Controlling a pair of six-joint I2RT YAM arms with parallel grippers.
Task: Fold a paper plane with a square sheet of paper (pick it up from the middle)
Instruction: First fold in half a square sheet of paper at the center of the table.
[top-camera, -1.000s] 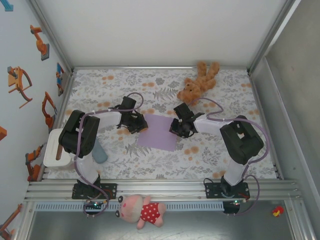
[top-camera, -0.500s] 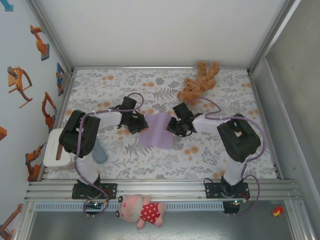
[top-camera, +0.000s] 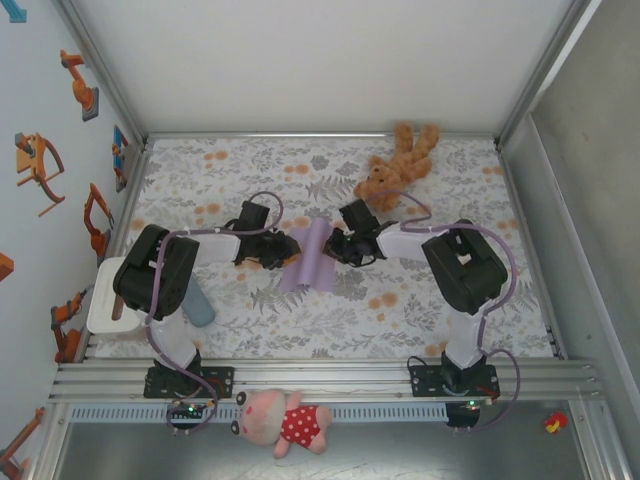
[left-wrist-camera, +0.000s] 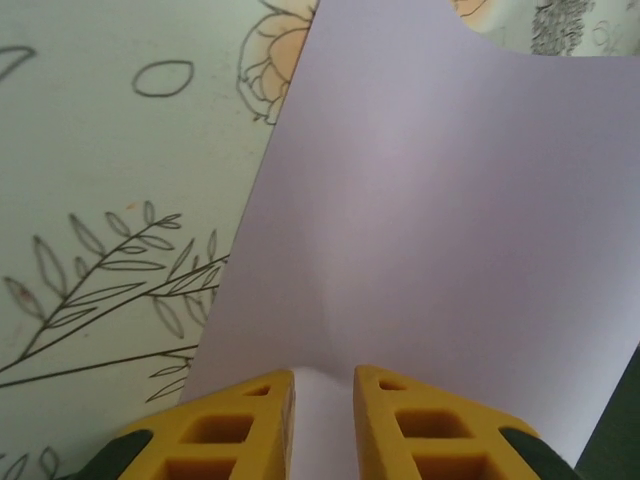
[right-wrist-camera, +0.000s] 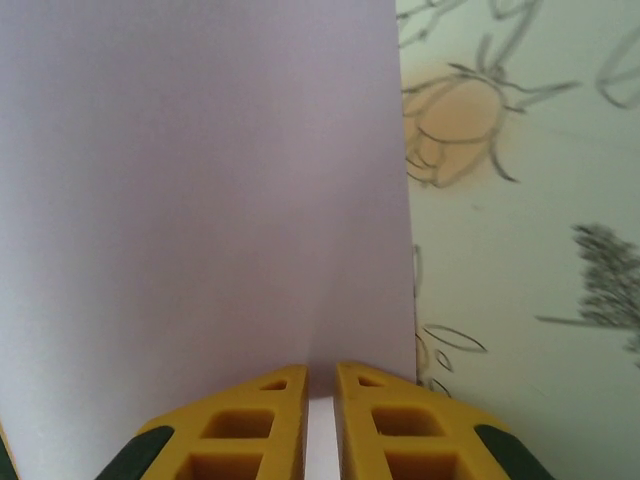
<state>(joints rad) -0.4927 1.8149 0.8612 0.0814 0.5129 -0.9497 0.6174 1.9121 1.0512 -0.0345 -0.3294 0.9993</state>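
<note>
The square sheet of paper is pale lilac and arches upward in the middle of the floral table, looking narrow from above. My left gripper presses on its left side and my right gripper presses on its right side. In the left wrist view the yellow fingers stand apart on the sheet, which rises away from my left gripper. In the right wrist view my right gripper presses on the sheet the same way. No paper plane is in view.
A brown teddy bear lies at the back right, close behind the right arm. A small grey-blue pad and a white block sit at the near left. A pink pig toy lies in front of the rail.
My right gripper has moved toward my left one. The sheet, flat and wide a second ago, has buckled upward between them and looks much narrower.
</note>
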